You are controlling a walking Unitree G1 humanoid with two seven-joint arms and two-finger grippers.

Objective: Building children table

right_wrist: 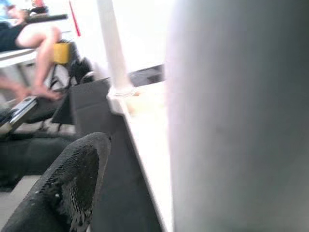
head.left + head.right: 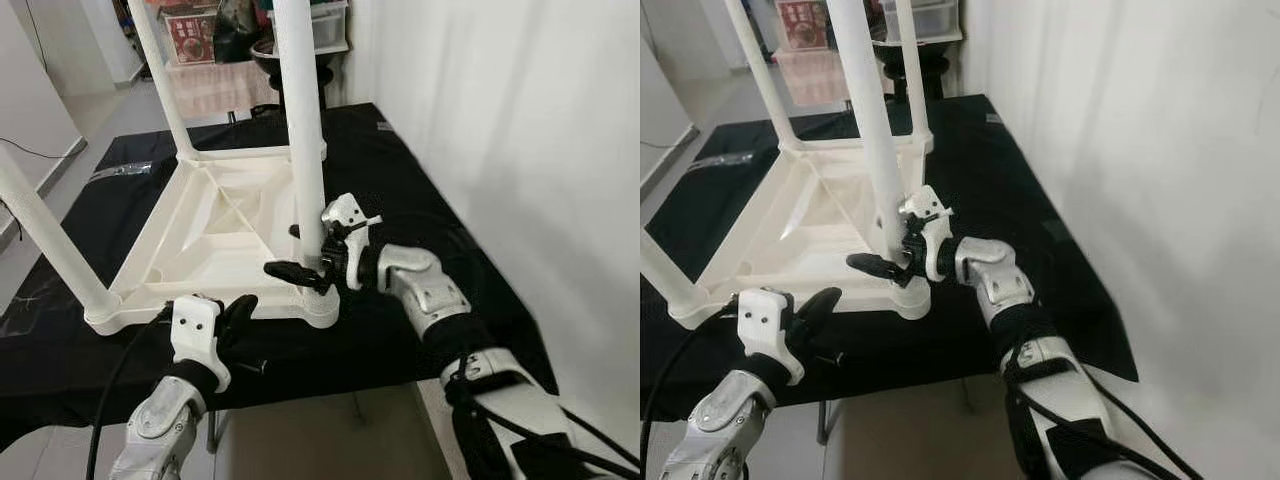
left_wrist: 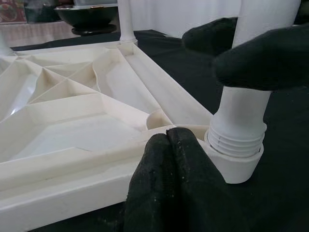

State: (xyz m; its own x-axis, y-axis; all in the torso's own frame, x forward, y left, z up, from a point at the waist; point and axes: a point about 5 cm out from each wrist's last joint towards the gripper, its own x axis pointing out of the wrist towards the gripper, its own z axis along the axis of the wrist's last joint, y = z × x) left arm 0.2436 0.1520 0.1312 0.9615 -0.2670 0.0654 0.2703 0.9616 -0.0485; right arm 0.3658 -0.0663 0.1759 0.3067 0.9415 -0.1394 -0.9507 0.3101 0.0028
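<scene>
A white plastic children's table [image 2: 200, 250] lies upside down on a black-covered table [image 2: 420, 190], its legs pointing up. The near right leg [image 2: 300, 120] stands in its threaded corner socket [image 3: 236, 154]. My right gripper [image 2: 303, 255] is open around this leg just above the socket, one finger in front [image 2: 288, 270] and one behind. My left gripper [image 2: 240, 310] is shut, and its fingertips [image 3: 171, 145] are together in the air by the tabletop's near rim beside that socket. Three other legs [image 2: 160, 75] [image 2: 45, 240] stand at the far left, near left and far right corners.
A white wall [image 2: 500, 120] runs close along the right side of the black table. Behind the table are storage boxes [image 2: 190, 35] and a dark bowl [image 3: 89, 12]. A seated person's legs [image 1: 38, 48] are off to the side. The black table's front edge [image 2: 330, 385] is near me.
</scene>
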